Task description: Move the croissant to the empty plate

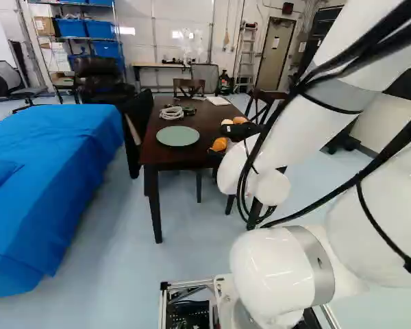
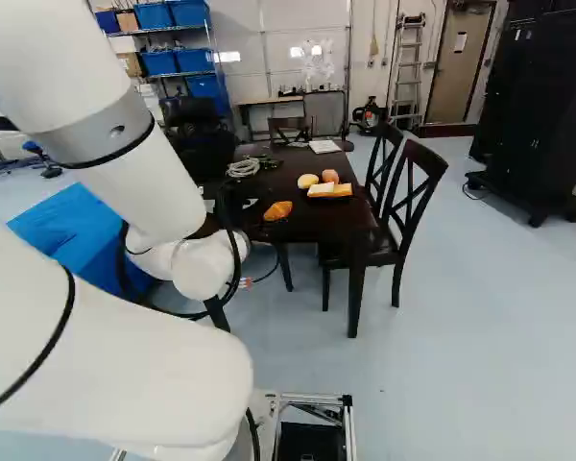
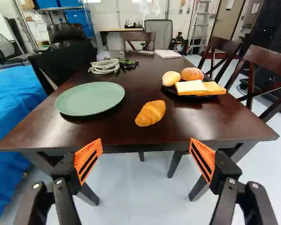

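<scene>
The curved, golden-brown croissant (image 3: 151,113) lies directly on the dark brown wooden tabletop (image 3: 131,133), near its closest edge. In the wrist view it is ahead of the black gripper (image 1: 242,130), whose two jaws stand wide apart with bare space between their orange pads (image 3: 88,161).

A round, pale green plate (image 3: 90,99) rests flat on the same tabletop, near the croissant but not touching it; in the left base view it is to the croissant's left. On the croissant's other side is a black plate (image 3: 180,95). It bears a round, pale yellow bun (image 3: 171,78), a rounded, orange-pink bread roll (image 3: 192,74) and a white and yellow piece of bread (image 3: 200,87), which lies nearest the croissant.

Farther along the tabletop sit a coil of pale cable (image 3: 104,66), a small tangle of green and black items (image 3: 128,63) beside it, and a flat white pad or booklet (image 3: 167,54). Dark wooden chairs (image 2: 410,197) stand along the right side of the tabletop in the right base view. At the left of the left base view, a bright blue cloth (image 1: 48,185) drapes over a broad, low shape.
</scene>
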Robot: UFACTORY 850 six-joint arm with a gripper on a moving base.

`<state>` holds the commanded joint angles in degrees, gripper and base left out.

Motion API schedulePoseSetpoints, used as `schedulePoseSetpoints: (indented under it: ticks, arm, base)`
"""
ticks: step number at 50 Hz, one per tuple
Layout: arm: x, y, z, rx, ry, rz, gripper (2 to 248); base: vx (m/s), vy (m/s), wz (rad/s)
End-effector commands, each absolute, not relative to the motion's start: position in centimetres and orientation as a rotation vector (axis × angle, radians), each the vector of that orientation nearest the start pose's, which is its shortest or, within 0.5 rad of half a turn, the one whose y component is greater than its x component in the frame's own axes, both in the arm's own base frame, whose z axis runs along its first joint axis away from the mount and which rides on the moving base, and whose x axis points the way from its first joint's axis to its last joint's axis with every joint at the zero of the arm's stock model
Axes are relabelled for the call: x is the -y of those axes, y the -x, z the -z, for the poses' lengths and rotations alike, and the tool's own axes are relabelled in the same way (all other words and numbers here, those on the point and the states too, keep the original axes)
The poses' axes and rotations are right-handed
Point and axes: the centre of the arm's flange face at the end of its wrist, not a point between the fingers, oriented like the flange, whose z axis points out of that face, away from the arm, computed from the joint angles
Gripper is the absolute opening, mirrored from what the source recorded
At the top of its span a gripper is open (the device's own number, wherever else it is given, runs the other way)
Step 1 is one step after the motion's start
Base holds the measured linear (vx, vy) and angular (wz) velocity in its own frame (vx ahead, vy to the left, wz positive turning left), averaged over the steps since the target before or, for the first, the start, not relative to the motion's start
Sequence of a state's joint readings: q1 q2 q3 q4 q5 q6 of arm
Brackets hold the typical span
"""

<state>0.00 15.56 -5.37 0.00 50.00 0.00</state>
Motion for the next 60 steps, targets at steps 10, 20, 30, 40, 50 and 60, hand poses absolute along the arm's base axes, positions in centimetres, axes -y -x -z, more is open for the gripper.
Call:
schedulePoseSetpoints:
  ticks: [10, 20, 30, 40, 50, 60]
  arm:
    - [0.0, -28.3, -36.7, -0.005, 2.57, 1.808, 247]
    - [0.1, -29.2, -37.1, -0.026, 2.584, 1.794, 247]
    - [0.2, -30.0, -37.7, -0.054, 2.596, 1.78, 247]
    - [0.3, -30.8, -38.3, -0.087, 2.618, 1.752, 247]
    - [0.4, -31.5, -38.9, -0.12, 2.64, 1.716, 247]
    - [0.5, -32.3, -39.6, -0.146, 2.651, 1.694, 247]
  base:
    - [0.0, 0.0, 0.0]
    - [0.0, 0.0, 0.0]
    - [0.0, 0.0, 0.0]
    - [0.0, 0.0, 0.0]
    - [0.0, 0.0, 0.0]
    - [0.0, 0.0, 0.0]
